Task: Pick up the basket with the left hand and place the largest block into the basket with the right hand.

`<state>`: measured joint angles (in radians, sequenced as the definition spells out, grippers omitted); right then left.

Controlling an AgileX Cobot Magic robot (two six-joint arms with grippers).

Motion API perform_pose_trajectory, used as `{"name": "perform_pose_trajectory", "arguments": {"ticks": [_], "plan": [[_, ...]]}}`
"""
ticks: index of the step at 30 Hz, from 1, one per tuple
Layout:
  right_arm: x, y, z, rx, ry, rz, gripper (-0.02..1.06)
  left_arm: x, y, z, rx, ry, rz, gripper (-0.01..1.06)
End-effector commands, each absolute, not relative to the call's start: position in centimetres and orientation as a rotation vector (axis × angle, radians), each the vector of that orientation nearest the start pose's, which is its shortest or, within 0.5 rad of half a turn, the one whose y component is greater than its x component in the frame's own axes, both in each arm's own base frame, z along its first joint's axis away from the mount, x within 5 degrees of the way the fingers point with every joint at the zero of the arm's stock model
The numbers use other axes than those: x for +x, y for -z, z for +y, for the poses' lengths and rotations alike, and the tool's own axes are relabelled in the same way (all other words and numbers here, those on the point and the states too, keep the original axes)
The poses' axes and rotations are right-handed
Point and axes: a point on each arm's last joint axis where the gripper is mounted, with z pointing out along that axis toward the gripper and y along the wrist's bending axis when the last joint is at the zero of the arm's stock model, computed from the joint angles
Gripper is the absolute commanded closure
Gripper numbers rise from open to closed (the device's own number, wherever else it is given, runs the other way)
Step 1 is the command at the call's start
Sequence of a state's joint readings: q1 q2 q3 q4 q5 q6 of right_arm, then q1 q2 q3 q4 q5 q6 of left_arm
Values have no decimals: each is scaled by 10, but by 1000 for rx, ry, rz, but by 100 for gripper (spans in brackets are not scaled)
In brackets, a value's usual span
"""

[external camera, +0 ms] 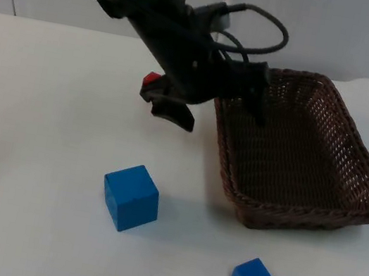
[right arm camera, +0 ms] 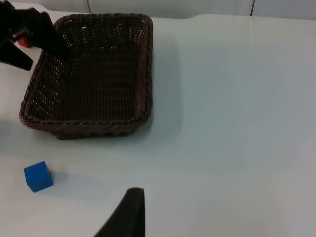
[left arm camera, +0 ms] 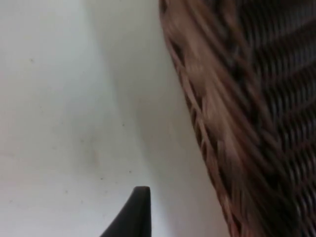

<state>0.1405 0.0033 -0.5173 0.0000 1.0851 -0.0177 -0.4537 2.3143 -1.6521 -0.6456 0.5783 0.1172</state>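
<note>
Straddling the basket's [external camera: 302,159] far-left rim with jaws apart, one finger inside and one outside, the left gripper [external camera: 218,108] lines up its grasp, while the largest block [external camera: 130,197] sits on the tabletop [external camera: 44,120], the right arm waiting.

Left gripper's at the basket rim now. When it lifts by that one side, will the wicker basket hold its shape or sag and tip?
The wicker basket is tightly woven with a thick braided rim, so probably stiff. It is empty and likely light. The left gripper straddles one end's rim, so the other end may dip.
</note>
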Motion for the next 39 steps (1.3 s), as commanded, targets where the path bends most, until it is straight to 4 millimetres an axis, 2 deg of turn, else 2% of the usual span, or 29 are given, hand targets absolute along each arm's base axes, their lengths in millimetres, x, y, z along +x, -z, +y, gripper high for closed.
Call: {"name": "perform_pose_trajectory", "arguments": {"ticks": [1, 8, 11, 13, 14, 17, 18, 19, 20, 22, 23, 26, 27, 28, 32, 35, 36, 37, 39], "plan": [[-7, -280, -1, -156, -72, 2043, -1, 426, -107, -243, 93, 727, 2723, 0], [-7, -280, -1, -156, -72, 2043, -1, 432, -81, -243, 51, 694, 2721, 0], [-7, -280, -1, -156, -72, 2043, -1, 433, -80, -243, 49, 691, 2719, 1], [-7, -280, -1, -156, -72, 2043, -1, 433, -81, -243, 45, 689, 2709, 9], [-7, -280, -1, -156, -72, 2043, -1, 433, -81, -243, 45, 689, 2709, 9], [-7, -280, -1, -156, -72, 2043, -1, 433, -81, -244, 33, 700, 2712, 31], [-7, -280, -1, -156, -72, 2043, -1, 433, -81, -244, 33, 700, 2712, 31], [-7, -280, -1, -156, -72, 2043, -1, 433, -82, -244, 35, 702, 2713, 38], [-7, -280, -1, -159, -70, 2043, -1, 432, -81, -244, 36, 706, 2723, 53], [-7, -280, -1, -161, -69, 2043, -1, 431, -82, -244, 40, 709, 2728, 71], [-7, -280, -1, -161, -69, 2043, -1, 431, -82, -244, 40, 709, 2728, 71], [-7, -280, -1, -167, -65, 2042, -1, 431, -84, -244, 34, 719, 2727, 98], [-7, -280, -1, -167, -65, 2042, -1, 431, -84, -244, 34, 719, 2727, 98], [-7, -280, -1, -173, -61, 2042, -1, 432, -86, -244, 11, 736, 2721, 105], [-7, -280, -1, -175, -60, 2041, -1, 433, -100, -243, -6, 768, 2705, 105], [-7, -280, -1, -177, -59, 2041, -1, 432, -121, -244, 10, 793, 2678, 105], [-7, -280, -1, -177, -59, 2041, -1, 432, -121, -244, 10, 793, 2678, 105], [-7, -280, -1, -177, -59, 2041, -1, 431, -136, -244, 23, 808, 2658, 105], [-7, -280, -1, -177, -59, 2041, -1, 428, -151, -243, 46, 818, 2641, 105]]}}
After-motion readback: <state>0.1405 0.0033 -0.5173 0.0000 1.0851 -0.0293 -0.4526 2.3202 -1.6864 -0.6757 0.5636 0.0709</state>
